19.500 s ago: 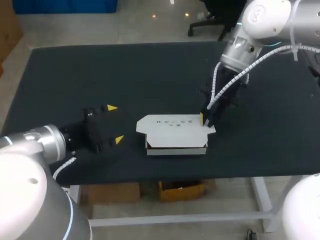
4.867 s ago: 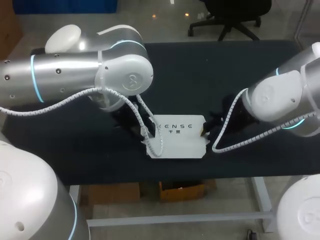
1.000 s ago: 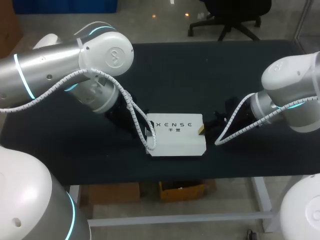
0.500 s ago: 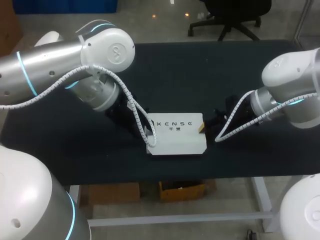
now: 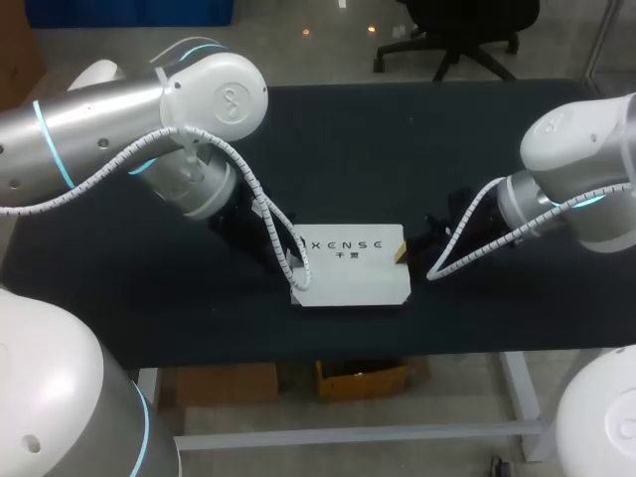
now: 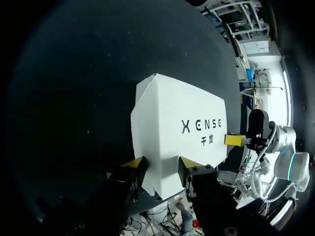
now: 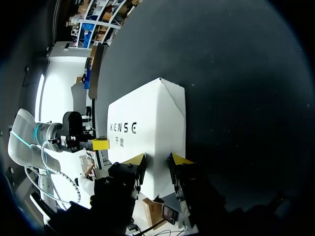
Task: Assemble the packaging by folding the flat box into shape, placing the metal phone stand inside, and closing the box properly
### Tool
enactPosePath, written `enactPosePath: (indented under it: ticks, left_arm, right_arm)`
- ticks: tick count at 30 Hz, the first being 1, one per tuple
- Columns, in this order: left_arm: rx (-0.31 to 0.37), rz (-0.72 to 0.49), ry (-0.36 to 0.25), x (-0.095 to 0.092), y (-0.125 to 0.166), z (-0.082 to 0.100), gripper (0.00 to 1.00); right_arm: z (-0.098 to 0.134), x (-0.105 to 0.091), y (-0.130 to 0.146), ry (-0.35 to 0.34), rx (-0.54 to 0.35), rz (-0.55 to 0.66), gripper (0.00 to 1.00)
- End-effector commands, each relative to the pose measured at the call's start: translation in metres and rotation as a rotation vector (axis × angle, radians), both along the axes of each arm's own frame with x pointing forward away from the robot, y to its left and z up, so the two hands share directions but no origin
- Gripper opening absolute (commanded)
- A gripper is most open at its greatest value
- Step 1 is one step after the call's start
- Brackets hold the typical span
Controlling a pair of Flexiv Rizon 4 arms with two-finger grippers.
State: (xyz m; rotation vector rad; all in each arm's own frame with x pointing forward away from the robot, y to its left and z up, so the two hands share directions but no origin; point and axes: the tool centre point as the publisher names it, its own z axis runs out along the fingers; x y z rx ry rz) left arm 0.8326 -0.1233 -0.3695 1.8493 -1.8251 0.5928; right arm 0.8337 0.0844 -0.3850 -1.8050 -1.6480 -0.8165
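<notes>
"So, where does it all stand?"

"Broadly: the black bench (image 5: 497, 119) carries one thing, with my left arm (image 5: 214, 94) coming in over one side and my right arm (image 5: 576, 149) over the other. The white box (image 5: 353, 278) lies flat in the middle, near the bench's front edge, lid down and looking closed."

"And the stand?"

"No metal stand in sight. In the box or not, I cannot tell."

"The pincers?"

"The left pincer (image 6: 161, 166) is at the box's left end and the right pincer (image 7: 156, 160) at its right end, each right at the card. Whether either is clamped on that card or merely set against it, I cannot tell from these views."

"What worries you?"

"Pressure from both ends at once. I judge that too much push would bow the lid or crease an end wall, and an uneven push would skew the box or slide it toward the front edge. An end flap not fully tucked could spring out as an arm backs off. Smaller still — the left arm's white cable (image 5: 283, 256) hangs at the box's left corner and might catch it."
</notes>
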Motion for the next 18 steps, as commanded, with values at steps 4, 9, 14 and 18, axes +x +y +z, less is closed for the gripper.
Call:
enactPosePath:
  ticks: [4, 9, 14, 18]
  left_arm:
    - [0.000, -0.004, 0.001, 0.0007, -0.0018, 0.0034, 0.44]
    - [0.003, -0.005, 0.001, 0.0003, -0.0022, 0.0050, 0.44]
    - [0.004, -0.005, 0.003, -0.0005, -0.0025, 0.0056, 0.44]
    - [0.000, -0.006, 0.005, -0.0018, -0.0029, 0.0055, 0.44]
  right_arm:
    - [0.0037, -0.0006, 0.0009, 0.002, 0.000, 0.003, 0.29]
    - [0.0053, -0.0011, 0.0011, 0.003, 0.003, 0.005, 0.29]
    - [0.0069, -0.0021, 0.0014, 0.004, 0.004, 0.005, 0.29]
    - [0.0074, -0.0029, 0.0019, 0.006, 0.003, 0.006, 0.29]
